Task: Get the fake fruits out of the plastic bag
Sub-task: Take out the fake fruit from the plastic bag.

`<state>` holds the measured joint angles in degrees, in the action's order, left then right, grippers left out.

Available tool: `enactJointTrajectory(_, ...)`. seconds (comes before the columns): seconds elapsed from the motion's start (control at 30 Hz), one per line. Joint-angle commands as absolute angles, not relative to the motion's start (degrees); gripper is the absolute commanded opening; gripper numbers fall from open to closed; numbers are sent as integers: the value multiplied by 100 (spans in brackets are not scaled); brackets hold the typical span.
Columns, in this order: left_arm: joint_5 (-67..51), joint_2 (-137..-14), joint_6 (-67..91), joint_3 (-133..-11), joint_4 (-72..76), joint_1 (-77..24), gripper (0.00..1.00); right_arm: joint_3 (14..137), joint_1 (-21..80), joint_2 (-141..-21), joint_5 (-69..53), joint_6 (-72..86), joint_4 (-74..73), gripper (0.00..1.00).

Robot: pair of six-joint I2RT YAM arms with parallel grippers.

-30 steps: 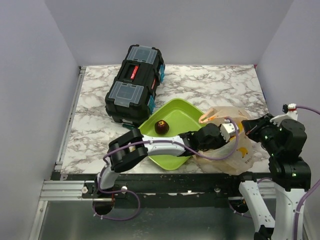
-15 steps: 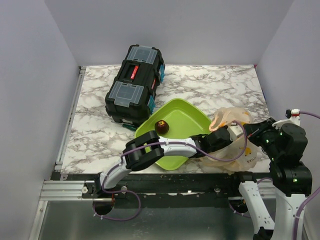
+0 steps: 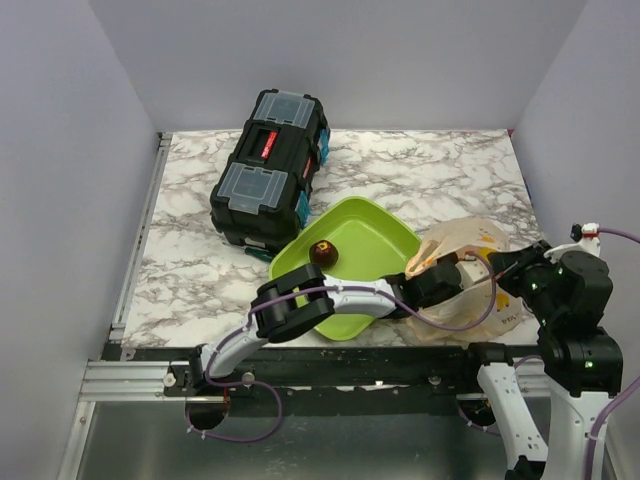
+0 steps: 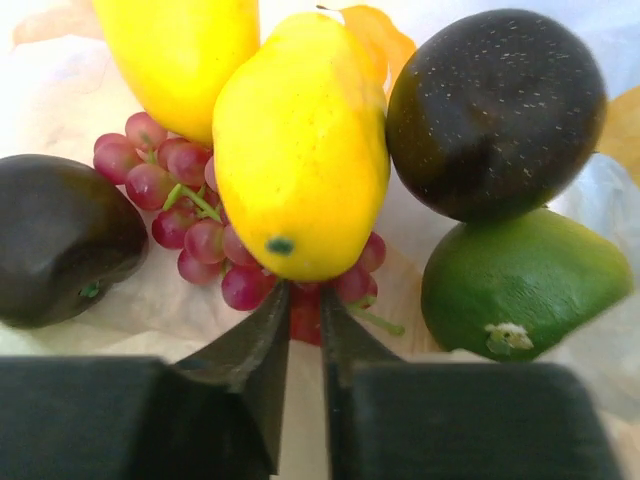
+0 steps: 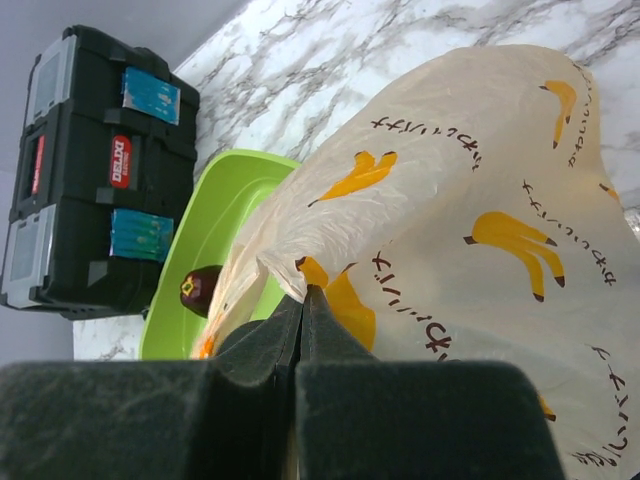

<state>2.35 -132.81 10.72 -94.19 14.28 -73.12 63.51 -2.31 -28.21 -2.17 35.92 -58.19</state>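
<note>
The plastic bag (image 3: 478,240), peach-toned with banana prints, lies near the right front corner of the marble worktop (image 3: 420,165), just beside the lime-green tray (image 3: 365,225). The right claw (image 5: 301,300) is pinched tight on a fold of the bag's edge, its 2 fingers meeting with the film caught between them. The left arm reaches across the tray's near edge into the bag's mouth. Inside the bag, the left claw (image 4: 303,305) has its fingers drawn almost together, with a grape of the red grape bunch (image 4: 185,205) squeezed in the narrow gap at the tips. A yellow oval fruit (image 4: 300,150) lies over the bunch, and a 2nd yellow fruit (image 4: 180,50) sits against it farther in. To the right in the wrist view, a dark maroon round fruit (image 4: 495,110) rests against a green fruit (image 4: 525,290). To the left, another dark fruit (image 4: 60,240) lies just beside the grapes. 1 maroon fruit (image 3: 322,253) sits alone on the tray, outside the bag. A black toolbox (image 3: 270,165) stands just beyond the tray's far left side.
</note>
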Motion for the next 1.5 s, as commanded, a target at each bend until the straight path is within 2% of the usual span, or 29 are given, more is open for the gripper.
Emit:
enactJointTrajectory(0.0, -238, -12296, 801, -9027, 1062, -7316, 7, 6139, -225, -2688, -31, 3468, -5897, 1)
enactJointTrajectory(0.1, -468, -11800, 839, -8808, 1056, -7280, 0, 6027, -221, -2677, -54, 3433, -5797, 1)
enactJointTrajectory(0.57, -1108, -10929, 1296, -8697, 767, -6944, 0, 5798, -219, -2463, -70, 3286, -5853, 1)
enactJointTrajectory(0.83, -2058, -10364, 1873, -8664, 827, -6519, 0, 5503, -227, -1920, -264, 3128, -5722, 1)
enactJointTrajectory(1.03, -2434, -10070, 2039, -8688, 781, -6422, 0, 5532, -222, -2031, -71, 3211, -5721, 1)
enactJointTrajectory(1.47, -2184, -8574, 2149, -8110, 11, -6103, 0, 5459, -220, -2317, 138, 3292, -5358, 1)
